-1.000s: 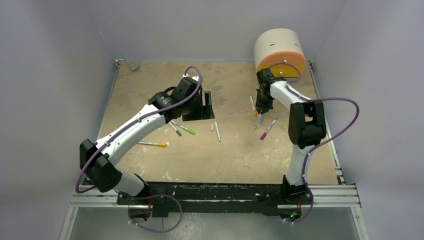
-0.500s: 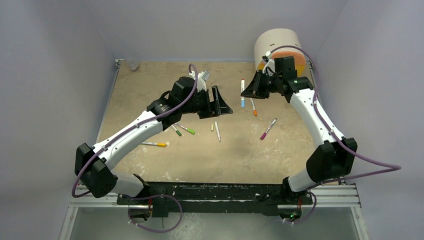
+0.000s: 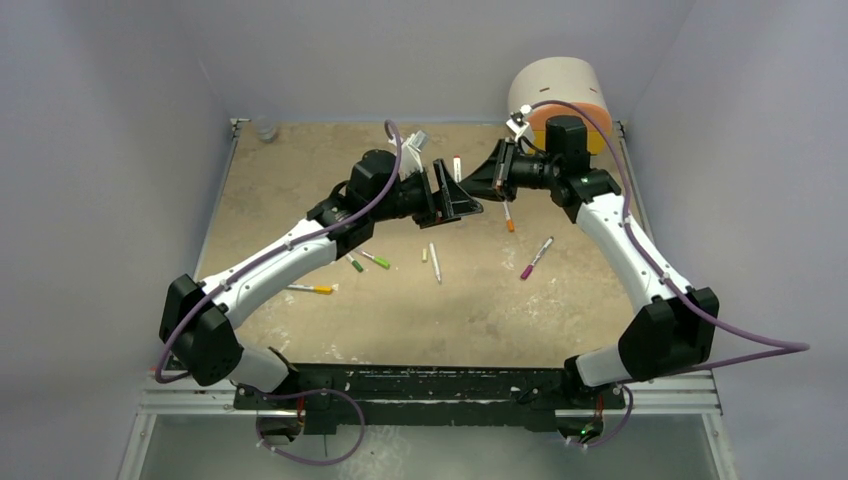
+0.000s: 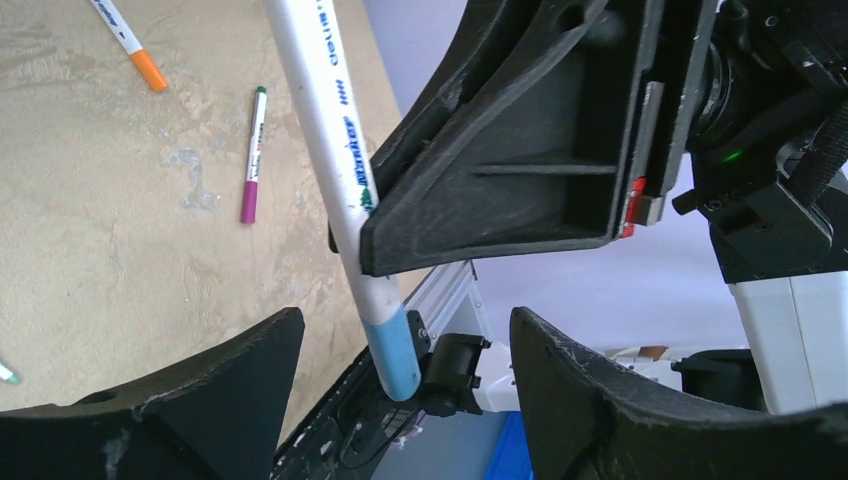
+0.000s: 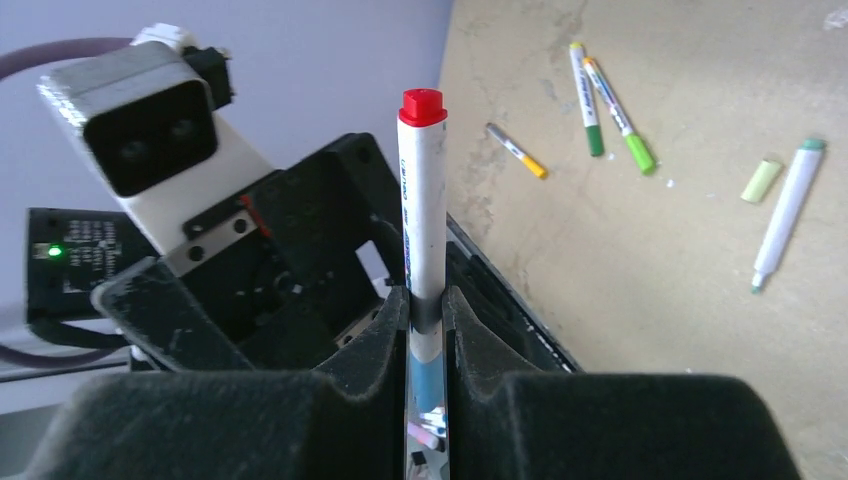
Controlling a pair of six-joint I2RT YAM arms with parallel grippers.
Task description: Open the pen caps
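Observation:
My right gripper [image 5: 425,312] is shut on a white pen [image 5: 422,210] and holds it in the air above the table's back middle. The pen's red end [image 5: 422,105] points away from the gripper. Its blue pen cap [image 4: 395,352] sticks out past the right fingers [image 4: 500,190]. That cap hangs between the wide-apart jaws of my left gripper [image 4: 405,330], which is open and touches nothing. In the top view the left gripper [image 3: 447,198] and right gripper [image 3: 478,183] meet nose to nose.
Loose pens lie on the tan table [image 3: 600,300]: an orange-capped one [image 3: 508,215], a magenta one [image 3: 535,258], two green ones [image 3: 378,260], one with an orange end [image 3: 305,289] and an uncapped one [image 3: 434,262] beside a pale cap [image 3: 424,254]. The cream-and-orange drawer unit [image 3: 556,95] stands back right.
The right gripper has lifted the blue-capped pen off the table and swung it left. The left arm has risen and turned to face it, jaws around the cap.

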